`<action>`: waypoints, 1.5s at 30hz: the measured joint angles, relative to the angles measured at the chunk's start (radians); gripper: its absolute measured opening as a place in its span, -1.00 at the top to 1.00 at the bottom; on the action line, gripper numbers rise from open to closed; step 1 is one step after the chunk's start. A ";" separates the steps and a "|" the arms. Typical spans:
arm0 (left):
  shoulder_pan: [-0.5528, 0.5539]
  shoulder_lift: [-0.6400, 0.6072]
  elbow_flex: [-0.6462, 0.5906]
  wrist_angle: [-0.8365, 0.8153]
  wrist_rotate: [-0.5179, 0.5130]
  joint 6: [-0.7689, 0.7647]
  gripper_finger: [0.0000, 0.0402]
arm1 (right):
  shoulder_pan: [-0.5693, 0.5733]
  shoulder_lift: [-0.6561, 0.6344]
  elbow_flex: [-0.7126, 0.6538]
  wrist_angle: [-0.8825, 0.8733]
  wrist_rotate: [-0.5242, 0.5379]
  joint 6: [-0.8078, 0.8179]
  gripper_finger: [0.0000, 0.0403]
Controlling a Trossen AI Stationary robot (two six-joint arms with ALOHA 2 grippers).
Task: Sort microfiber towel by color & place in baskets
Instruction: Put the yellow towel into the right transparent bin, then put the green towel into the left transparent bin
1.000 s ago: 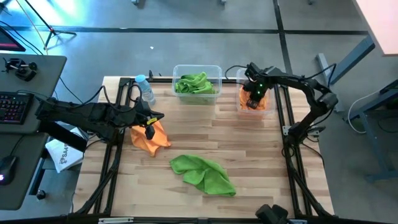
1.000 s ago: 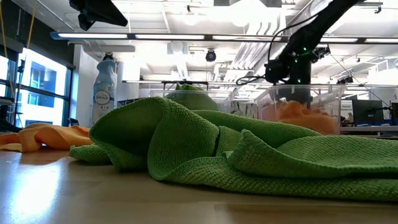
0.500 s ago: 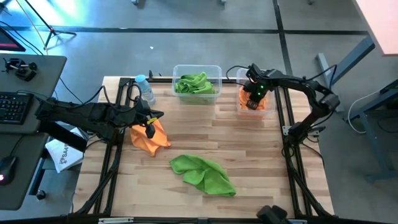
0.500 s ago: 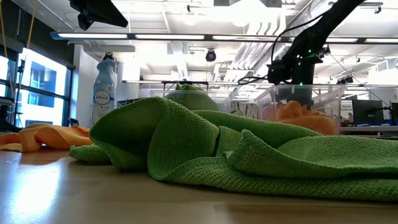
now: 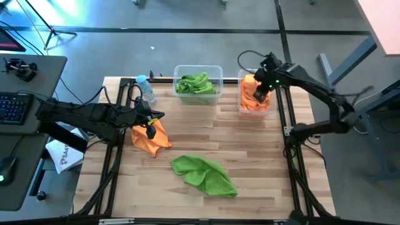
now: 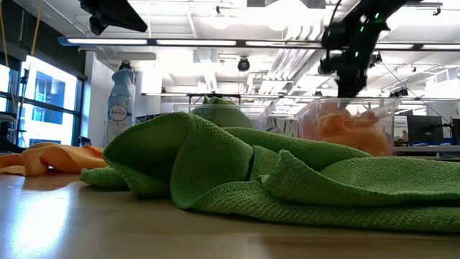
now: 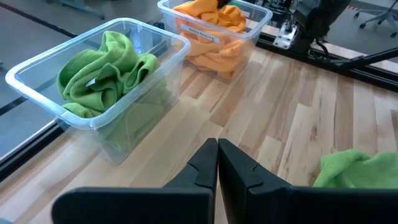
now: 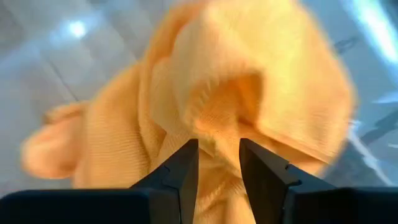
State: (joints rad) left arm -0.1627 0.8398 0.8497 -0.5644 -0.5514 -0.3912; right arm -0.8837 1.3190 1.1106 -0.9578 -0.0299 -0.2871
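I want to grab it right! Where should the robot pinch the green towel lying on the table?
Probably the raised fold of the green towel, coming straight down from above. That humped ridge stands off the table, so fingers could close around it.

Green towel [image 5: 204, 174], orange towel [image 5: 150, 137], clear baskets [image 5: 199, 70], pale striped-wood table [image 5: 250, 150].

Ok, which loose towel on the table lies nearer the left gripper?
The orange towel, lying below the left gripper; the green towel lies apart, mid-table.
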 joint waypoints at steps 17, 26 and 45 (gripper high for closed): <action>0.000 0.000 0.000 -0.037 0.036 0.001 1.00 | 0.365 -0.345 0.033 -0.025 0.105 0.475 0.94; -0.005 0.000 0.000 -0.005 0.102 0.053 0.92 | 0.916 -0.322 0.033 0.041 0.489 0.882 0.99; 0.021 0.339 0.039 0.108 0.362 0.231 0.34 | 1.401 -0.005 0.033 0.140 0.760 1.393 1.00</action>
State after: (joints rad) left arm -0.1422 1.1793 0.8887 -0.4561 -0.1896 -0.1599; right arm 0.5175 1.3141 1.1435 -0.8177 0.7299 1.1057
